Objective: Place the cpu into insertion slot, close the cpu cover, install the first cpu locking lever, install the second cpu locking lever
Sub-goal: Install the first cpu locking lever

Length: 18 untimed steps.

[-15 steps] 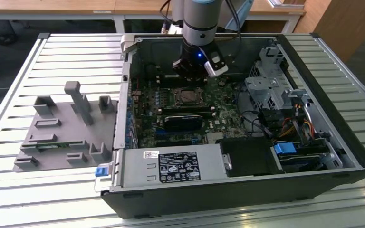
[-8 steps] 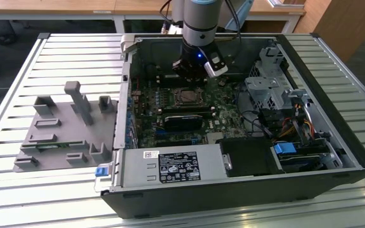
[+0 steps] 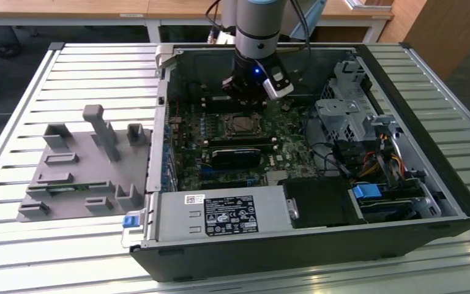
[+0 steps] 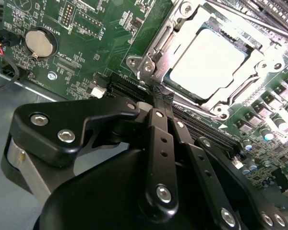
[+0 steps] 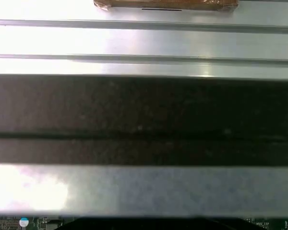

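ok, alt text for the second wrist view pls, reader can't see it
The silvery cpu sits in the insertion slot on the green circuit board, framed by the metal cpu cover. The black gripper fills the foreground, fingers together, tips beside the socket's edge. A round coin battery sits on the board.

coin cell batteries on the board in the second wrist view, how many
1. The coin cell battery sits in a round holder on the green circuit board, apart from the cpu. The gripper may hide others.
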Available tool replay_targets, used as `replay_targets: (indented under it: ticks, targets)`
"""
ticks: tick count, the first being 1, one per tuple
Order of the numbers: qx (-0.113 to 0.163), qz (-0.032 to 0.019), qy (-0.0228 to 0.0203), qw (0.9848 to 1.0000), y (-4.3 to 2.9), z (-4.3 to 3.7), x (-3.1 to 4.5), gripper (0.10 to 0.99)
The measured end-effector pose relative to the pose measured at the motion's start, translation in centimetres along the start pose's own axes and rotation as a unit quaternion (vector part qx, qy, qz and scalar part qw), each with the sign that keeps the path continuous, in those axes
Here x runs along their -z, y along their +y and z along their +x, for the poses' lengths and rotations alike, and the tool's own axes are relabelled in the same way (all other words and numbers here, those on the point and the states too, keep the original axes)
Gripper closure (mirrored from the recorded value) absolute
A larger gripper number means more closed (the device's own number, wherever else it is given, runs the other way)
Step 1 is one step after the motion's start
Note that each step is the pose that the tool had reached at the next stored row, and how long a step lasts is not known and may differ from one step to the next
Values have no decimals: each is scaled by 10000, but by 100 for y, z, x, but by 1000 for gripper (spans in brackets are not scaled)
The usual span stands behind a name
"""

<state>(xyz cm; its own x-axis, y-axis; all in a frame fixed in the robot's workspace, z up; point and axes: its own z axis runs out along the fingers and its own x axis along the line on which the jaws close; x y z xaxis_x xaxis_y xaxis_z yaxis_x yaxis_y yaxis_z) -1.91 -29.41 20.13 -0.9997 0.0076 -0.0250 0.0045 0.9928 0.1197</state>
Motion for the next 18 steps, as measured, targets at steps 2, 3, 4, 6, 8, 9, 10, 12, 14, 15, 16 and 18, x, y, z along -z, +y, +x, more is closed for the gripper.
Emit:
replay_targets:
  ticks: [2, 3, 4, 6, 8, 9, 10, 12, 14, 15, 16, 18]
  targets:
    - [2, 46, 1, 10000, 0, 0, -5, 980]
    - [2, 69, 1, 10000, 0, 0, -9, 980]
    - [3, 88, 1, 10000, 0, 0, -13, 980]
    - [4, 124, 2, 9999, 1, 1, -22, 980]
    - [5, 164, 2, 9999, 2, 1, -31, 980]
    - [5, 178, 2, 9998, 4, 1, -36, 980]
    - [6, 186, 1, 9998, 6, 1, -41, 980]
    - [6, 201, 1, 9998, 11, 1, -49, 980]
    - [6, 205, 2, 9998, 18, 0, -58, 980]
    - [6, 205, 1, 9998, 22, -1, -62, 980]
    - [6, 205, 1, 9998, 26, -2, -64, 980]
    - [6, 204, 0, 9998, 32, -4, -65, 980]
